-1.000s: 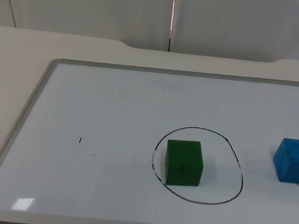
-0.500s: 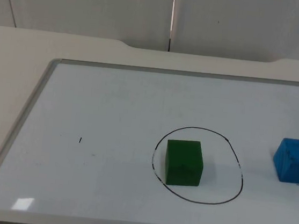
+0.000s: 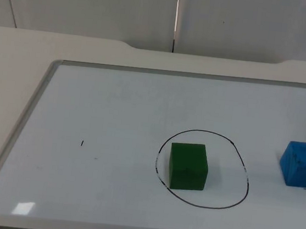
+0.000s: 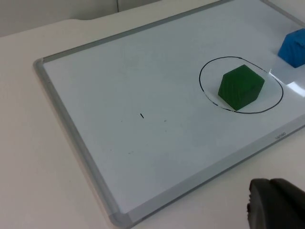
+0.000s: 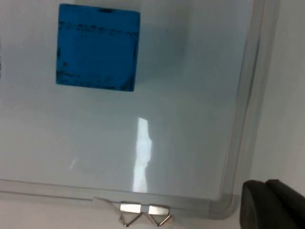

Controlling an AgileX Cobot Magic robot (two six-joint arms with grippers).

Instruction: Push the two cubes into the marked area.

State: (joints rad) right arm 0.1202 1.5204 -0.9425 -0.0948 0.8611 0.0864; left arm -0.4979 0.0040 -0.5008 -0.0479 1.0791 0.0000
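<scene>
Nothing has shifted since the earlier top-view frames: both cubes occupy the same positions on the whiteboard (image 3: 142, 108).

Top view: the green cube (image 3: 188, 166) sits inside the black drawn circle (image 3: 202, 169), in its left half, close to the line without touching it. The blue cube (image 3: 302, 163) rests outside the circle, well to its right, near the board's right edge. A small black tick mark (image 3: 82, 143) lies on the board to the left of the circle.

Left wrist view: the green cube (image 4: 241, 87) stands within the circle (image 4: 241, 85), and the blue cube (image 4: 293, 46) lies beyond it. The board's grey frame (image 4: 76, 143) rests on the white table (image 4: 28, 157). Both black fingertips of the left gripper (image 4: 276, 205) hang above the table beside the board; it is closed.

Right wrist view: the blue cube (image 5: 97, 46) sits on the board away from the frame corner (image 5: 224, 202). Both fingertips of the right gripper (image 5: 271, 205) hang just outside that corner; it is closed.
</scene>
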